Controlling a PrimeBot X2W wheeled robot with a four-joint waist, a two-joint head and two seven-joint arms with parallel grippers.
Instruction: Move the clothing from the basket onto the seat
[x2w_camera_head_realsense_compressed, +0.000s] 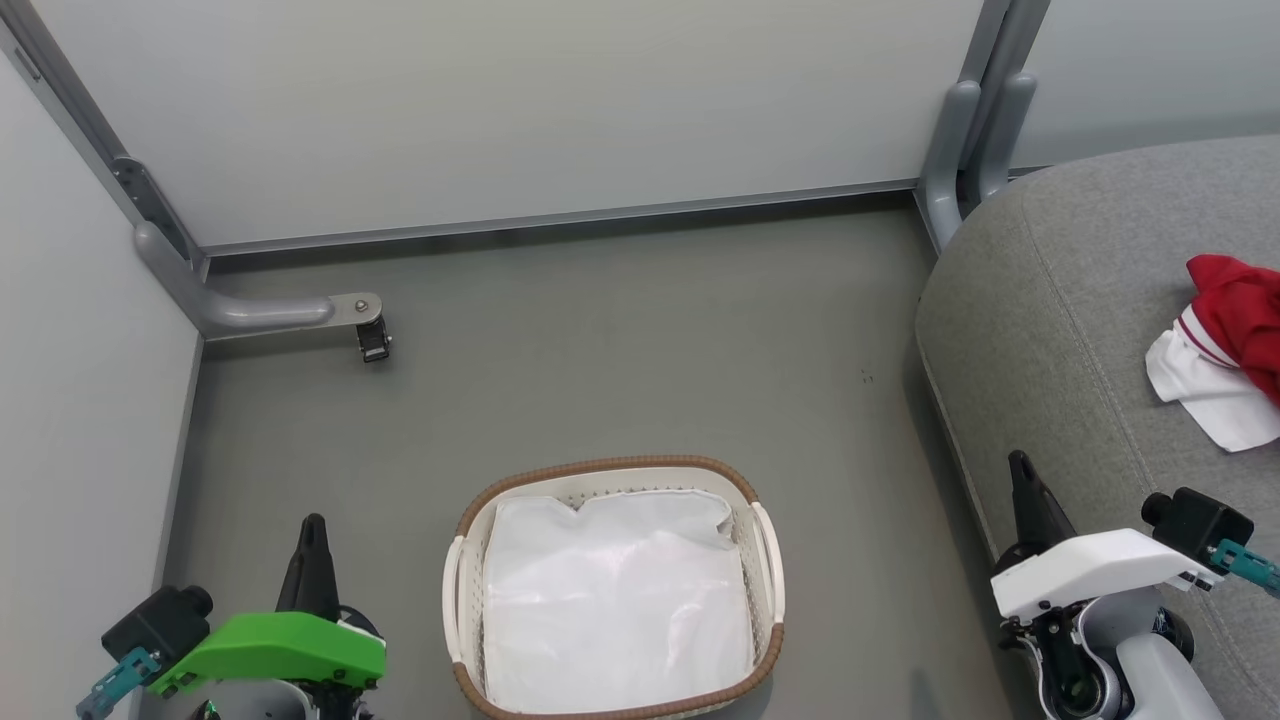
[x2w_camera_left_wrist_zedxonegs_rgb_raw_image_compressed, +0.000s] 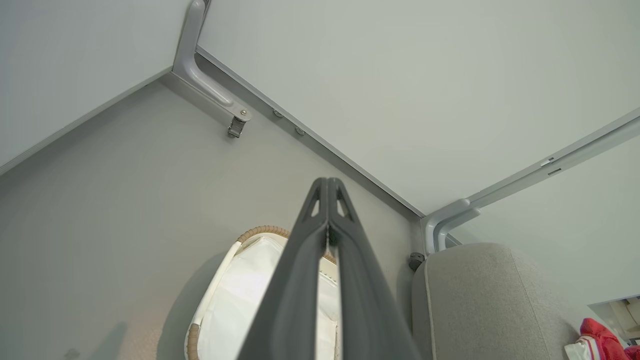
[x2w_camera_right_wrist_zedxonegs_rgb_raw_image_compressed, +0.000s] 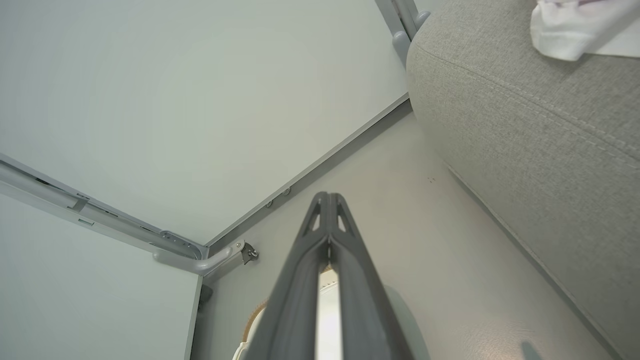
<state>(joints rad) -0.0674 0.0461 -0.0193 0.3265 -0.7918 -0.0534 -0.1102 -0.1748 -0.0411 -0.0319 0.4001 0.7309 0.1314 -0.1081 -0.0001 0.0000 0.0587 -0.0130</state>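
Green plastic cover (x2w_camera_head_realsense_compressed: 270, 645) at the far left, over the left gripper (x2w_camera_head_realsense_compressed: 313, 525): two dark fingers pressed flat together, holding nothing, up above the grey floor (x2w_camera_head_realsense_compressed: 620, 340). Next along, in the middle, the basket (x2w_camera_head_realsense_compressed: 610, 465), standing on the floor between the two arms. Inside it, just the white liner (x2w_camera_head_realsense_compressed: 615, 600), a bit crumpled, with no red showing. Further right, the right gripper (x2w_camera_head_realsense_compressed: 1020, 465) by its white cover (x2w_camera_head_realsense_compressed: 1090, 570), also pinched shut and empty, just beside the edge of the seat (x2w_camera_head_realsense_compressed: 1060, 300). Farthest right, the clothing (x2w_camera_head_realsense_compressed: 1235, 310): a red and white heap lying on top of the seat, well apart from the basket, partly cut off by the picture's edge.

Moving job seemingly done; probably the resting step now. To do it well: keep both grippers closed and low, away from the clothing. Mind the seat edge with the right arm, to avoid dragging the clothing off. Take one good look into the basket for anything hiding under the liner. Cannot tell how safely the whole heap sits, with part of it out of sight.
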